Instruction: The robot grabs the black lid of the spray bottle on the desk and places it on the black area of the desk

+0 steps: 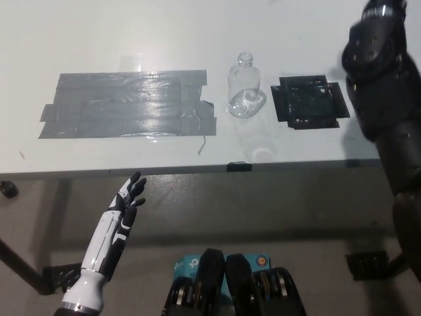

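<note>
Nearest, at seven o'clock below the bench (164, 26) edge, the white left hand (128, 201) rests with fingers spread, holding nothing. On the bench, the clear spray bottle (245, 89) stands upright at centre, neck open — its lid is off and not in view. Just at its three o'clock lies the black area (309, 100), bare. The black right arm (385, 99) rises at two o'clock; its hand is out of frame, so its grip cannot be told. Judging by this, the carry is under way; next the lid must come down onto the black patch.

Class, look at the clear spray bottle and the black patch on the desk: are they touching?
Apart. The head view shows a strip of white desk between the spray bottle and the black patch.
</note>
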`<state>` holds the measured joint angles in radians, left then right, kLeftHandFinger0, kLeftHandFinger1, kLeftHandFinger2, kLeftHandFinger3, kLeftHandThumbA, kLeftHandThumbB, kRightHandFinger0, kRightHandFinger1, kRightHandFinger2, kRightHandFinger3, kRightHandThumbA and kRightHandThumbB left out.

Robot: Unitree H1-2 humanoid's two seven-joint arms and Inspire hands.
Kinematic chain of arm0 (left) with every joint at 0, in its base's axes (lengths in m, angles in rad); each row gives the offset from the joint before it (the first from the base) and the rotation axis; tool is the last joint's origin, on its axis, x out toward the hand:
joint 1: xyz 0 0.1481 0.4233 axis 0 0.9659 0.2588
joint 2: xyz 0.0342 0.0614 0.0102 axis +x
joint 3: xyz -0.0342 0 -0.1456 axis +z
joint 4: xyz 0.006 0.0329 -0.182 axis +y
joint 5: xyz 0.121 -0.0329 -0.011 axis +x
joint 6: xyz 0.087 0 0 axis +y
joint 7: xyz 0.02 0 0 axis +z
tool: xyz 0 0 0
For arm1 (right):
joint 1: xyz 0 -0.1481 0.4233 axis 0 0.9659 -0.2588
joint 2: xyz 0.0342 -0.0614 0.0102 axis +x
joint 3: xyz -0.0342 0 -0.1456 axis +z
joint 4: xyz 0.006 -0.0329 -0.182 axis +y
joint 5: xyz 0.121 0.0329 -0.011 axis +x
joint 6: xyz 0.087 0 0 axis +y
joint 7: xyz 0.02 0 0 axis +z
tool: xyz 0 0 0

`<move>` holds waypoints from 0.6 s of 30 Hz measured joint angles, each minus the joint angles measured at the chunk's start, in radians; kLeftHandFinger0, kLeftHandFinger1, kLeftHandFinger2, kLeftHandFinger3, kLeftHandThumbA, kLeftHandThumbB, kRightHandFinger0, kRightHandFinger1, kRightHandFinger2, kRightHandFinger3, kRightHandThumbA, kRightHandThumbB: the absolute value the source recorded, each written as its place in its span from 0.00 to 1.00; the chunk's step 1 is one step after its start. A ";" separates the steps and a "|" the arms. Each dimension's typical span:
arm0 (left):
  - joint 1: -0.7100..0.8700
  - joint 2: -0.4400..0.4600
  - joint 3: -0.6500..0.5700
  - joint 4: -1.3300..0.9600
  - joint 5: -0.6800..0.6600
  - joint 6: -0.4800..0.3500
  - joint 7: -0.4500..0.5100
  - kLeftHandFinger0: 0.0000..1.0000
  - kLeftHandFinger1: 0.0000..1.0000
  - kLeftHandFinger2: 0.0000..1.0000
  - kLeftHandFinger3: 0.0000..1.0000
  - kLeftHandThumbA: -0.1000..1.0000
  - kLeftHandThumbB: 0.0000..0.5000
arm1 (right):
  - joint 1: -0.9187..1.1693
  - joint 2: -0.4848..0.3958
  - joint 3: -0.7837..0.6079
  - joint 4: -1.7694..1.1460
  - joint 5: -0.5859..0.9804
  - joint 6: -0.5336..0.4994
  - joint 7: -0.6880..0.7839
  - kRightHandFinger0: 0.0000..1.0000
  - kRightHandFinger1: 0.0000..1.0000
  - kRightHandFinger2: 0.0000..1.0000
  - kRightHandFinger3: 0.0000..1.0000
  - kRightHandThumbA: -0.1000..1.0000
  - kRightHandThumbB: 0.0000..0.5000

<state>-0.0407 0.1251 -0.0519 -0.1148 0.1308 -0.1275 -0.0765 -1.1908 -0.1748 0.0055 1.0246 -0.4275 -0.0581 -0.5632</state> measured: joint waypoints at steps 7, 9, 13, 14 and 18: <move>0.003 0.000 0.002 -0.001 0.000 0.000 0.000 0.93 1.00 1.00 1.00 1.00 0.01 | 0.058 0.010 0.018 0.215 0.030 0.001 0.028 0.20 0.36 0.56 0.46 0.70 0.21; 0.003 0.000 0.002 -0.002 0.000 0.000 0.000 0.92 1.00 1.00 1.00 1.00 0.02 | 0.063 0.012 0.027 0.263 0.038 0.007 0.060 0.52 0.63 0.79 0.84 0.61 0.25; 0.002 -0.001 0.002 -0.001 0.000 0.001 0.000 0.92 1.00 1.00 1.00 1.00 0.01 | 0.071 0.014 0.047 0.318 0.047 0.033 0.147 1.00 1.00 1.00 1.00 0.54 0.37; 0.002 -0.001 0.002 -0.001 0.000 0.001 0.000 0.92 1.00 1.00 1.00 1.00 0.01 | 0.077 0.014 0.053 0.329 0.048 0.041 0.177 1.00 1.00 1.00 1.00 0.57 0.42; 0.002 -0.001 0.003 -0.001 0.000 0.002 0.000 0.91 1.00 1.00 1.00 0.97 0.00 | 0.088 0.014 0.074 0.354 0.048 0.064 0.249 1.00 1.00 1.00 1.00 0.66 0.63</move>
<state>-0.0384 0.1243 -0.0494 -0.1160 0.1311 -0.1255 -0.0764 -1.1032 -0.1606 0.0795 1.3790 -0.3793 0.0058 -0.3139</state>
